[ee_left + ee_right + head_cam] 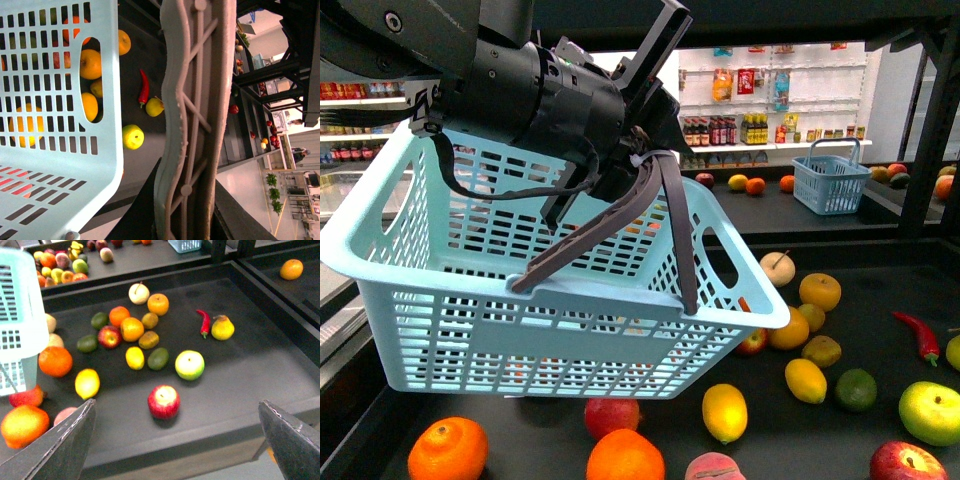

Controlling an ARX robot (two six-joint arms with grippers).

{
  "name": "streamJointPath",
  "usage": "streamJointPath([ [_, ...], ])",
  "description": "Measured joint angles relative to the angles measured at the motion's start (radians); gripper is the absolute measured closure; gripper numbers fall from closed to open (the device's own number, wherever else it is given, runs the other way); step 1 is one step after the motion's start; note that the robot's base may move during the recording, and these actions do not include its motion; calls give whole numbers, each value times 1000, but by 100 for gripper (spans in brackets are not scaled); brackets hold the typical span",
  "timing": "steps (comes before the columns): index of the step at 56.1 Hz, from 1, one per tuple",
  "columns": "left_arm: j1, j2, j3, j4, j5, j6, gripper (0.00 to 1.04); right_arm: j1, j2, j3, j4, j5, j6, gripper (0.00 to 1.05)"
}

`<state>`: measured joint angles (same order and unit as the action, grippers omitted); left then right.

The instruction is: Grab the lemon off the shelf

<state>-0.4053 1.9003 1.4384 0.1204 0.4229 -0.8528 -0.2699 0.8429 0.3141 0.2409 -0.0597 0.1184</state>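
Note:
The lemon (pixel 724 412) (pixel 87 383), a bright yellow oval, lies on the shelf's dark deck (pixel 810 440) (pixel 250 375) just below the front corner of a light blue basket (pixel 520 300). My left gripper (pixel 625 165) (pixel 187 220) is shut on the basket's grey handle (pixel 672 235) (pixel 195 100) and holds the basket tilted above the fruit. My right gripper (pixel 177 440) is open and empty over the shelf's front edge, apart from the lemon, and does not show in the front view.
Around the lemon lie oranges (pixel 448 450) (pixel 625 458), a red apple (pixel 163 401), a yellow-green apple (pixel 189 364), a smaller yellow oval fruit (pixel 134 357), limes, a red chilli (pixel 204 322) and a pear (pixel 222 328). A second blue basket (pixel 831 183) stands on the shelf behind.

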Motion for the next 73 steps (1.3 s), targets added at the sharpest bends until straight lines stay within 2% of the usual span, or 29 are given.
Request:
streamJointPath([
  [4,0,0,0,0,1,1,91,-56,225,111,84,-66,-3,7],
  [10,2,0,0,0,1,1,91,-82,571,309,102,-145,-16,7],
  [24,2,0,0,0,5,4,91,-41,1167,769,-10,-168,-85,7],
  [30,2,0,0,0,3,5,91,3,1328,938,-42,-167,-94,7],
  [48,2,0,0,0,4,4,91,137,1750,1395,-154,-74,-118,7],
  [73,2,0,0,0,4,4,91,189,2134,2002,-384,-40,-124,7],
])
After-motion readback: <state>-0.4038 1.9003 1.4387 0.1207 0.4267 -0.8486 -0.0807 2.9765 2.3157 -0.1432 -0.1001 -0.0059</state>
